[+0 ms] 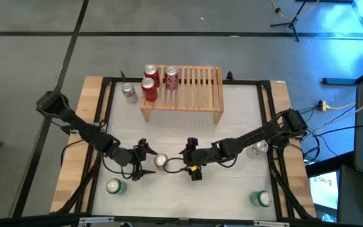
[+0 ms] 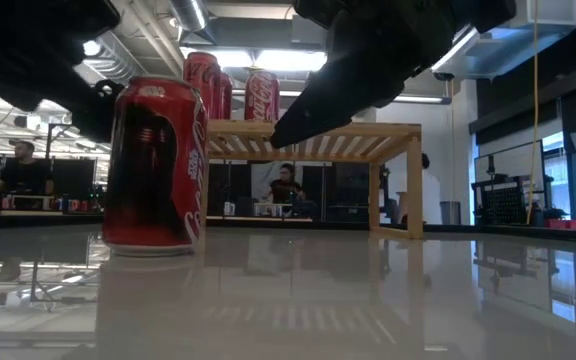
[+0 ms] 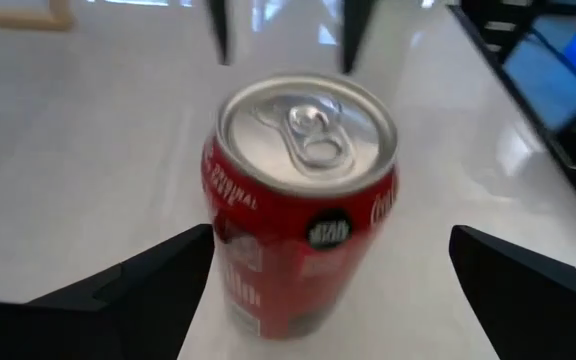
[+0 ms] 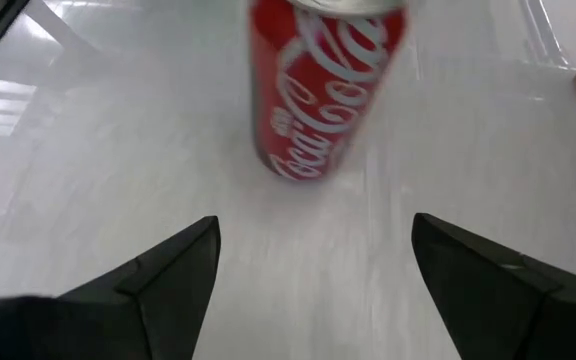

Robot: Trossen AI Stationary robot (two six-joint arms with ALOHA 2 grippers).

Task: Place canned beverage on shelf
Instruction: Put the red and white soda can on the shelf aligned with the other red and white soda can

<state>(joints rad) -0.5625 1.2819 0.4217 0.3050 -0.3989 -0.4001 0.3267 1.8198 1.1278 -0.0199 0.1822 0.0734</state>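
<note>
Both grippers flank a red cola can [image 1: 161, 161] at the near middle of the white table [image 1: 232, 189] in the high view: the left gripper [image 1: 145, 160] on its left, the right gripper [image 1: 190, 162] on its right, each spread wide, neither touching it. Three red cans stand on the pale wooden shelf [image 1: 197, 88] at the far side.

Low view: the can [image 2: 155, 166] stands upright, long axis vertical, the shelf [image 2: 368, 140] well behind it.

Left wrist view: its pull-tab top [image 3: 308, 125] faces up between parted fingers [image 3: 128, 290].

Right wrist view: the can [image 4: 323, 85] stands ahead of the open fingers [image 4: 158, 275].

One gripper should probably centre on the body, close squarely at mid-height and keep it vertical.
</note>
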